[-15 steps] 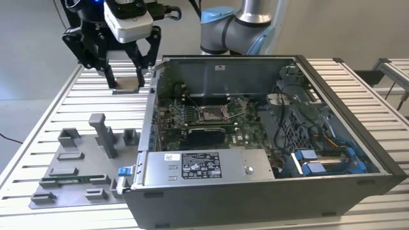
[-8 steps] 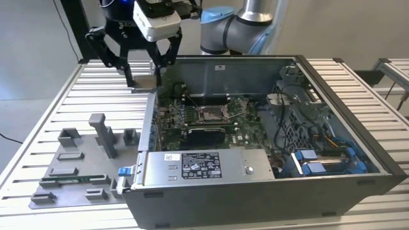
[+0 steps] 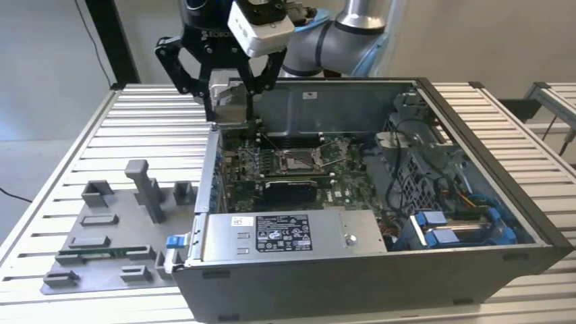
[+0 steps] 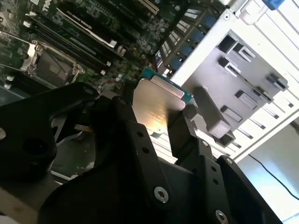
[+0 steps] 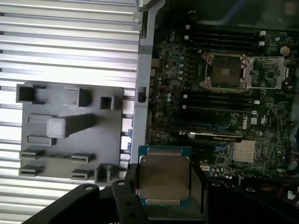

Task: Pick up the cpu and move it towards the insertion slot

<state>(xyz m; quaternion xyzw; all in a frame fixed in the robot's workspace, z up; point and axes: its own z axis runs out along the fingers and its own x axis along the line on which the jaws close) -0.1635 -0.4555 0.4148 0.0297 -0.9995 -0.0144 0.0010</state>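
My gripper (image 3: pixel 229 101) hangs over the back corner of the open computer case, at the exterior view's left, shut on the cpu (image 3: pixel 231 106). In both wrist views the cpu (image 5: pixel 163 179) (image 4: pixel 156 105) is a flat square chip with a pale silver top, pinched at two opposite edges by the black fingers (image 5: pixel 130 184) (image 4: pixel 183 128). The insertion slot (image 3: pixel 295 160) (image 5: pixel 224 71) (image 4: pixel 50 69) is a square socket with a shiny metal frame on the green motherboard. It lies open and apart from the held cpu, further inside the case.
The case walls (image 3: pixel 486 135) rise around the motherboard, with a silver power supply (image 3: pixel 288 233) along the near side and cables at the exterior view's right. A grey fixture plate (image 3: pixel 117 229) (image 5: pixel 70 135) with posts and a green memory stick (image 3: pixel 94 253) lies on the slatted table (image 3: pixel 81 135).
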